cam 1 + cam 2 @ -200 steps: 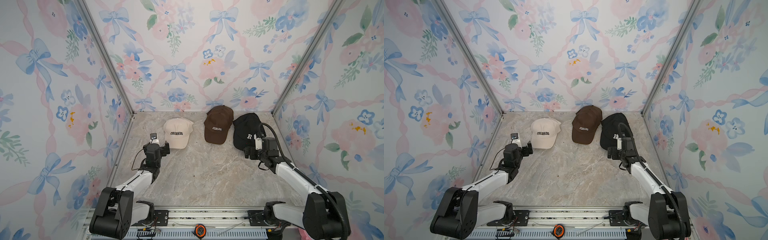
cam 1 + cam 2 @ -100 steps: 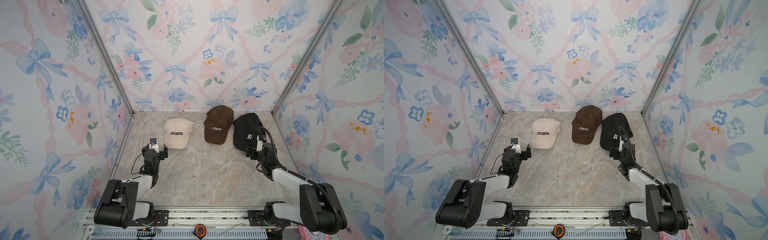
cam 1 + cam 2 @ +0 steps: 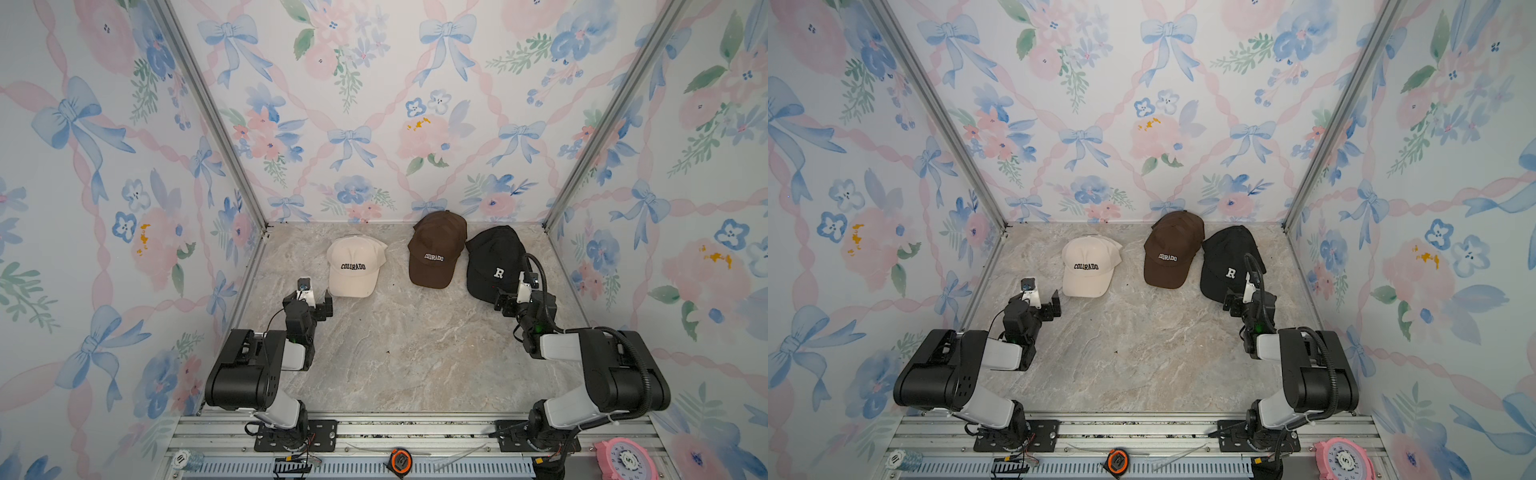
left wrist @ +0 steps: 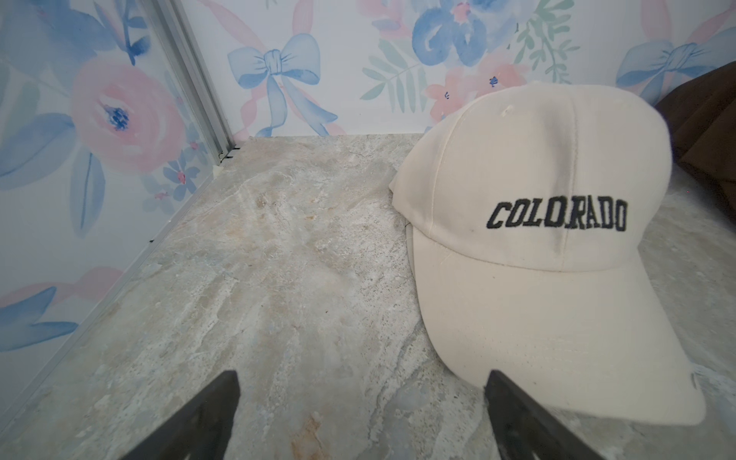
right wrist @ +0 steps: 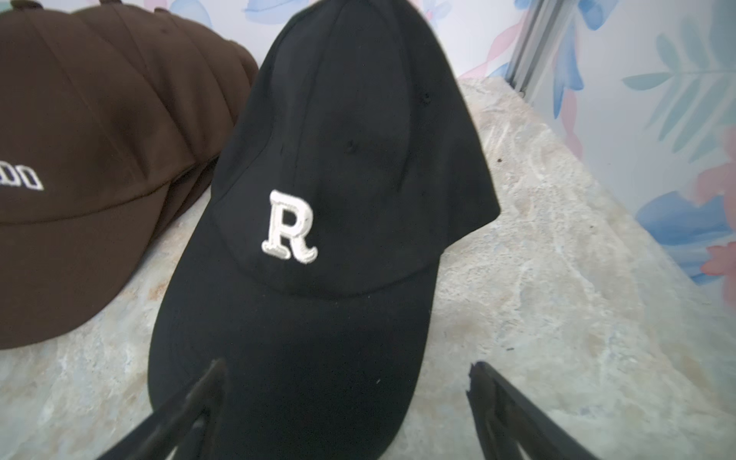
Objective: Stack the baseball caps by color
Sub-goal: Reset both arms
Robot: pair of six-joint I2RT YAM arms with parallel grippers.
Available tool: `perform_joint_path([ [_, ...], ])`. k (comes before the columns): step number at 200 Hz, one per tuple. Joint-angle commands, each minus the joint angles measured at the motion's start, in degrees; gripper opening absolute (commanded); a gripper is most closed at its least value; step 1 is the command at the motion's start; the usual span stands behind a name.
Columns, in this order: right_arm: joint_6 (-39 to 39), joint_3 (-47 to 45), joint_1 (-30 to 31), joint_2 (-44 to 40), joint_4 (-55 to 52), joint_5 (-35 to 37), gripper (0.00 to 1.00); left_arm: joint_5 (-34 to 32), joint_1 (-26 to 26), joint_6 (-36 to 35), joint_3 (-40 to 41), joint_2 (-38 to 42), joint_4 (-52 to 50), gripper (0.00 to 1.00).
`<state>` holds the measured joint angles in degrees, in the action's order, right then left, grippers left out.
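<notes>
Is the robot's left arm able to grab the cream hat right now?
Probably yes. The left tool is open and empty, right by the brim of the cream hat, with only bare table between them.

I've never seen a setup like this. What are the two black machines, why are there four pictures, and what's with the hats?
These are two robot arms bolted to a rail at the front of a marble-look table with flowery walls. Two pictures come from a twin camera overhead; the two close-ups come from small cameras on each arm's wrist.

Three piles of baseball caps sit near the back wall, sorted by color: the cream caps, the brown caps and the black caps. How many are in each pile is hard to tell.

The left gripper is near the cream brim and the right gripper near the black brim. Both have their jaws open and hold nothing.
</notes>
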<state>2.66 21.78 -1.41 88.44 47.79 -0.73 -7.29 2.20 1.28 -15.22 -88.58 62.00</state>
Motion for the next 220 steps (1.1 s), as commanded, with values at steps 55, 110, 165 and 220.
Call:
perform_joint_path([
  [55, -2.0, 1.0, 1.6, -0.2, 2.4, 0.3, 0.96, 1.2, 0.0, 0.2, -0.3, -0.1, 1.9, 0.98],
  [110, -2.3, 1.1, 2.0, -0.2, 2.2, 0.7, 0.96, 1.0, 0.1, 0.1, -0.2, 0.0, 2.0, 0.98],
  [165, -2.4, 1.1, 2.1, -0.2, 2.1, 0.8, 0.96, 1.0, 0.1, 0.1, -0.2, 0.0, 1.9, 0.98],
  [220, -2.3, 1.2, 2.0, -0.2, 1.9, 0.7, 0.96, 1.0, 0.1, 0.1, -0.2, 0.0, 1.9, 0.98],
])
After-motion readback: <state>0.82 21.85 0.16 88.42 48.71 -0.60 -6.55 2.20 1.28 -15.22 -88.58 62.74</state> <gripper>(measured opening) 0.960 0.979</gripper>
